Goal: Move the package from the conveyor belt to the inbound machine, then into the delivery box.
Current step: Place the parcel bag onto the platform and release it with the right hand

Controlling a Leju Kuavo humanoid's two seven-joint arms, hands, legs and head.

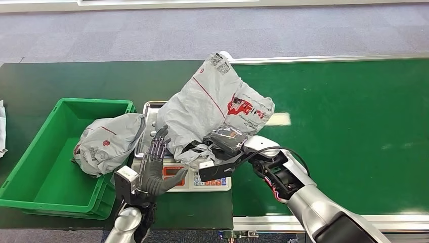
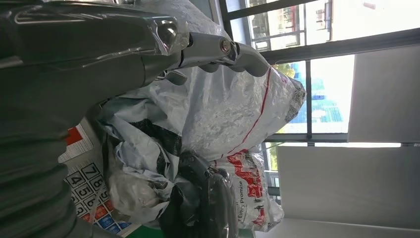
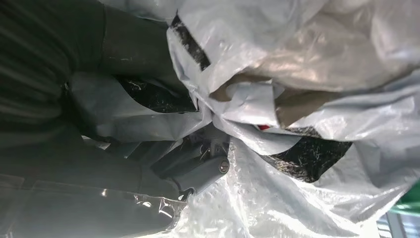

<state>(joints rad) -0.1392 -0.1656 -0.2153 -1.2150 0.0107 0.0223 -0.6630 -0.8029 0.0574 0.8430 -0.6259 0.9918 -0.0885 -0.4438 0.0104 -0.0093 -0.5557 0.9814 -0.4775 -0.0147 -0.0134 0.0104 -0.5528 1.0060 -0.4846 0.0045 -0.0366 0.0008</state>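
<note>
A large crumpled grey package [image 1: 212, 101] with red print stands on the tray of the inbound machine [image 1: 202, 179], a weighing scale with a keypad. My right hand [image 1: 225, 139] grips the package's lower right edge, bunched plastic between its fingers [image 3: 198, 168]. My left hand [image 1: 157, 167] is raised at the scale's front left corner, fingers apart and holding nothing, just beside the package's left side. In the left wrist view its fingers [image 2: 218, 49] reach along the package [image 2: 223, 114], with the scale keypad [image 2: 84, 183] below. The green delivery box [image 1: 50, 152] sits left of the scale.
A second grey package [image 1: 109, 142] lies draped over the green box's right rim, close to my left hand. The green conveyor belt [image 1: 354, 126] runs to the right, with a metal rail along its front. A white object [image 1: 2, 126] pokes in at the far left edge.
</note>
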